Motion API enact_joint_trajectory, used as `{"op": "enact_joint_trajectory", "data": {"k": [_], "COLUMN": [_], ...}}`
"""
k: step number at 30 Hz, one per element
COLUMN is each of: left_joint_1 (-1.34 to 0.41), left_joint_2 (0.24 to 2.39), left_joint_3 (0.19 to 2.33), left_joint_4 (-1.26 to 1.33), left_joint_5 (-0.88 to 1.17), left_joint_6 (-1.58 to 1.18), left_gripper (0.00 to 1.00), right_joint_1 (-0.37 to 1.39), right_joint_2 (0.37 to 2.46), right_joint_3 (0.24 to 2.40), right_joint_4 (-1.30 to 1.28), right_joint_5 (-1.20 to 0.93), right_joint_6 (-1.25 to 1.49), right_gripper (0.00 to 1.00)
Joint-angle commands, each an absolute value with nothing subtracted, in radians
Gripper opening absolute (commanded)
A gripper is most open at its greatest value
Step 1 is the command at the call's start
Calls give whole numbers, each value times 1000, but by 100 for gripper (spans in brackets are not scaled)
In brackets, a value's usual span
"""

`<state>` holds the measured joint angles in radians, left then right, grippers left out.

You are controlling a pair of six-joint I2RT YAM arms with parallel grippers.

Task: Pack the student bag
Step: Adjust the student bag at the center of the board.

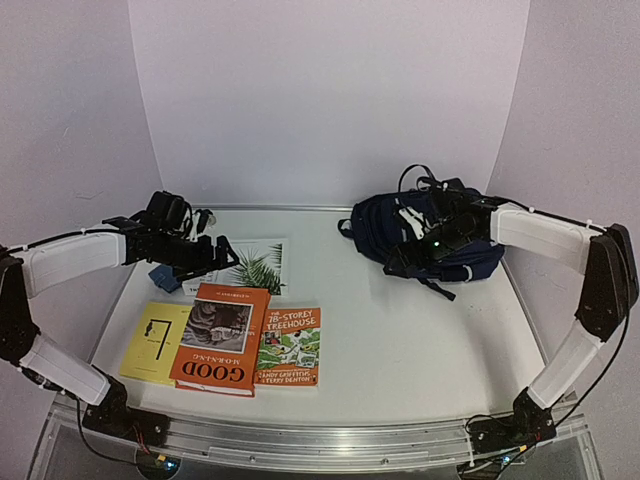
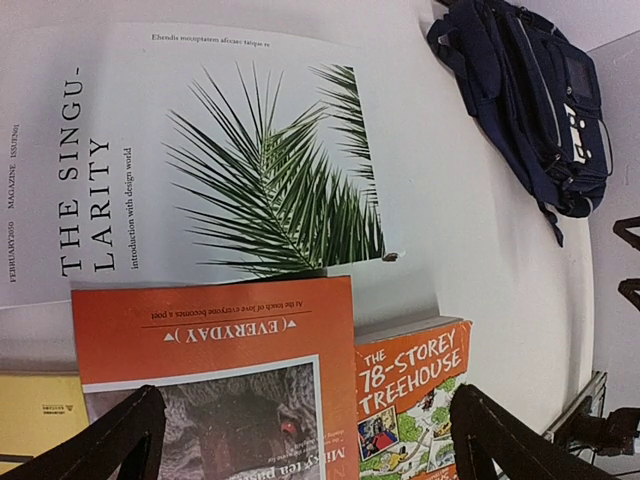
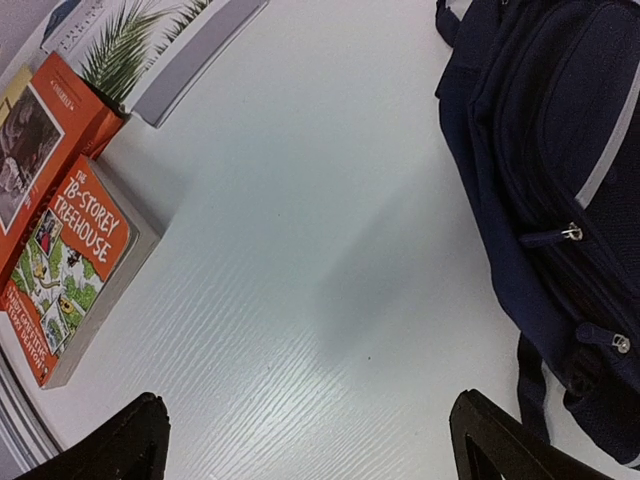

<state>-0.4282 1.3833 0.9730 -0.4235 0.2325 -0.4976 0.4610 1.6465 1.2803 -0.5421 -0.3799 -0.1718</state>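
Note:
The student bag (image 1: 455, 240) is a dark navy backpack lying at the back right of the table; it also shows in the left wrist view (image 2: 530, 90) and the right wrist view (image 3: 560, 200). My right gripper (image 1: 402, 266) hovers at the bag's near-left edge, open and empty (image 3: 310, 435), with bare table between its fingers. My left gripper (image 1: 220, 260) is open and empty (image 2: 305, 440), above the far end of an orange "Good Morning" book (image 1: 222, 337). A "78-Storey Treehouse" book (image 1: 290, 346), a yellow book (image 1: 155, 342) and a palm-leaf magazine (image 1: 258, 265) lie around it.
The orange book (image 2: 220, 380) overlaps the magazine (image 2: 200, 160) and the yellow book (image 2: 35, 420); the Treehouse book (image 2: 410, 400) lies beside it. A small blue object (image 1: 165, 276) sits under the left arm. White walls close the back and sides.

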Motion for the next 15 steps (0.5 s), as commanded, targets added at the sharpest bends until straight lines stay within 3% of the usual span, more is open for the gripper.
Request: {"op": "enact_joint_trajectory", "data": {"k": [1, 15], "left_joint_1": [-425, -425], "left_joint_2": [1351, 1281], "left_joint_3": [976, 957], "left_joint_4": [-378, -395], "left_joint_5": [256, 272], "left_joint_6": [-502, -531], "left_gripper": [100, 100], "right_joint_1": [462, 462], "right_joint_2": [1700, 2109], "right_joint_3": [1407, 1857], "right_joint_4": [-504, -557], "right_joint_5": [-279, -1], "right_joint_6": [-162, -204], "right_gripper": [98, 98]}}
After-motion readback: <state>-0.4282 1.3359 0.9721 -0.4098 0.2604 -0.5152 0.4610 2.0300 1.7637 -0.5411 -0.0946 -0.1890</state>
